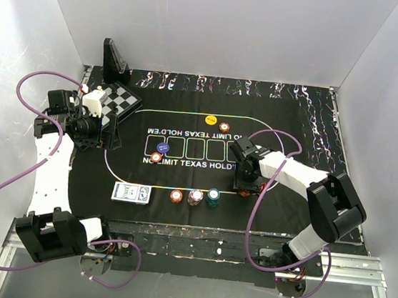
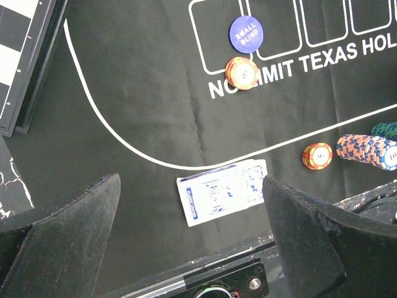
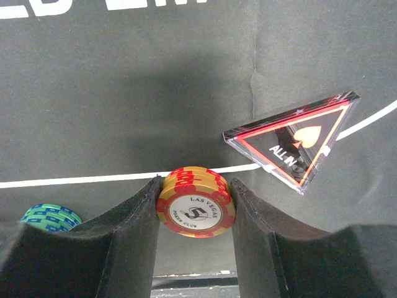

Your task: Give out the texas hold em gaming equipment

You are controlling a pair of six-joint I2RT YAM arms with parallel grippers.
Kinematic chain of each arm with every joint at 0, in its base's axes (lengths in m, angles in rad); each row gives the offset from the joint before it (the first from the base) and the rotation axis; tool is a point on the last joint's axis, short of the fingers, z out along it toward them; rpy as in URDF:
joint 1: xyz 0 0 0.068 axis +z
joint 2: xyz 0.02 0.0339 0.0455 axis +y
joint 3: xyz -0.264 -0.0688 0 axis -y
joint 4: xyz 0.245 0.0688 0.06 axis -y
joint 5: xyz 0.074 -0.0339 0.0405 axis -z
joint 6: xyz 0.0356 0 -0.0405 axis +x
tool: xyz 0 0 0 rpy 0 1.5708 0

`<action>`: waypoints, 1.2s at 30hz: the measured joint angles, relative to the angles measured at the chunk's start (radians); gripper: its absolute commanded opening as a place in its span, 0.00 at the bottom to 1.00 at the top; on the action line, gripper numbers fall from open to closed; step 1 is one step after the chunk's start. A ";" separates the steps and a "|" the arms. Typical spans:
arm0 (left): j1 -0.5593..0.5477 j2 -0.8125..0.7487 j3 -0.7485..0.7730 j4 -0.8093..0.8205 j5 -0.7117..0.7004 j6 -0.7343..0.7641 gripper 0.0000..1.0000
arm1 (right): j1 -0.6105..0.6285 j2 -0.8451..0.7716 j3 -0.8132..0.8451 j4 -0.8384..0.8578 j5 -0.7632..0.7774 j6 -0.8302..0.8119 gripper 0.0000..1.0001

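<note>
A stack of orange chips (image 3: 196,208) is clamped between the fingers of the right gripper (image 3: 196,184), both pads being pressed against its rim (whether the stack rests on the mat or is raised off it cannot be told). Just to its right in the right wrist view, the red triangle marker (image 3: 291,146) is seen lying on the black mat (image 1: 301,132), which is spread over the counter (image 1: 195,243). The left gripper (image 2: 191,186) is held wide open with nothing between its fingers. Below that gap, the deck of playing cards (image 2: 223,191) is seen lying flat on the mat, close to the mat's near edge. In the top view the deck is found to the left of a row of three piles: an orange pile (image 1: 175,196), a white pile (image 1: 195,197) and a teal pile (image 1: 213,197). A blue disc (image 2: 245,32) is placed at the printed boxes, with a second orange pile (image 2: 242,72) just beside it. On the far side of the printed oval a yellow disc (image 1: 211,118) is seen, with a lone orange chip (image 1: 224,128) near it. The chessboard (image 1: 122,101) is set at the far left corner.
</note>
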 measured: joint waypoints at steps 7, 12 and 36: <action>0.000 0.003 0.001 -0.001 0.002 0.000 1.00 | -0.002 0.000 -0.014 0.023 0.016 0.015 0.55; 0.000 0.004 0.001 -0.001 0.005 0.000 1.00 | -0.005 0.000 -0.014 0.034 0.018 0.023 0.68; 0.000 0.004 0.001 -0.004 0.005 -0.002 1.00 | 0.210 -0.111 0.359 -0.082 0.029 -0.068 0.87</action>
